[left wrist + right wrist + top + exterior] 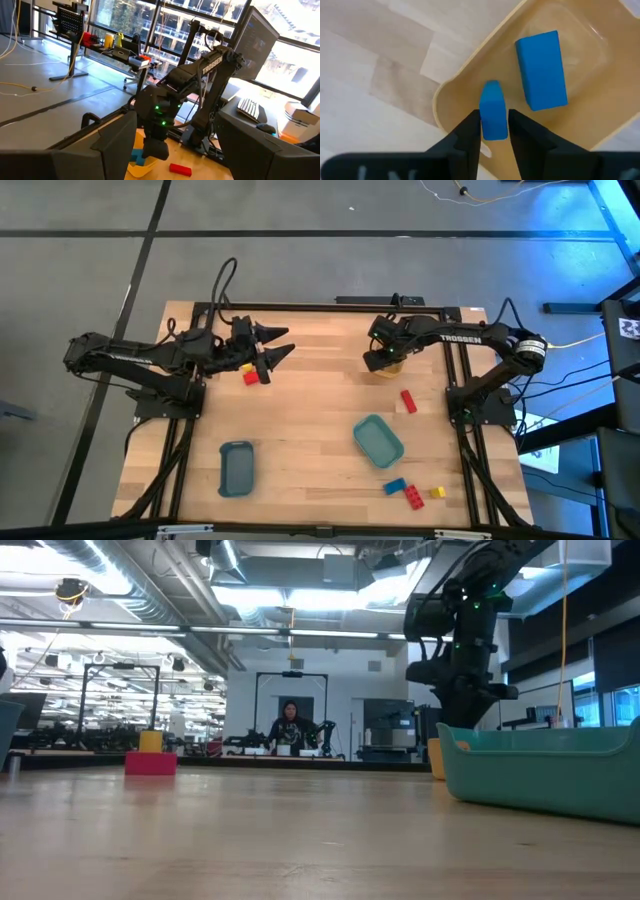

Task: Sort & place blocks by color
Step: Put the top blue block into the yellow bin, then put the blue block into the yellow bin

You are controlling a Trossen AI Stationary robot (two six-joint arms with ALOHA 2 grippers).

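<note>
My right gripper point(494, 131) points down into the yellow tray point(470, 75) at the table's far right and is shut on a small blue block point(493, 107). A second blue block point(541, 70) lies flat in that tray. My left gripper point(283, 342) hovers open at the far left, above a red block point(251, 377) and a yellow block point(246, 367) that sit together on the table. Another red block point(408, 400) lies on the table near the yellow tray point(392, 368). My right gripper pinches the blue block by two opposite sides point(485, 122) between its two fingers, coming from above and pointing down. The block stands on end between the fingertips, inside the tray by its rim. Whether its lower end rests on the tray floor I cannot tell.
A teal tray point(378, 440) sits near the right middle and a slate-blue tray point(236, 468) at the near left. Blue point(396, 486), red point(413, 497) and yellow point(437, 492) blocks lie near the front right. Bare wood spreads across the table's middle.
</note>
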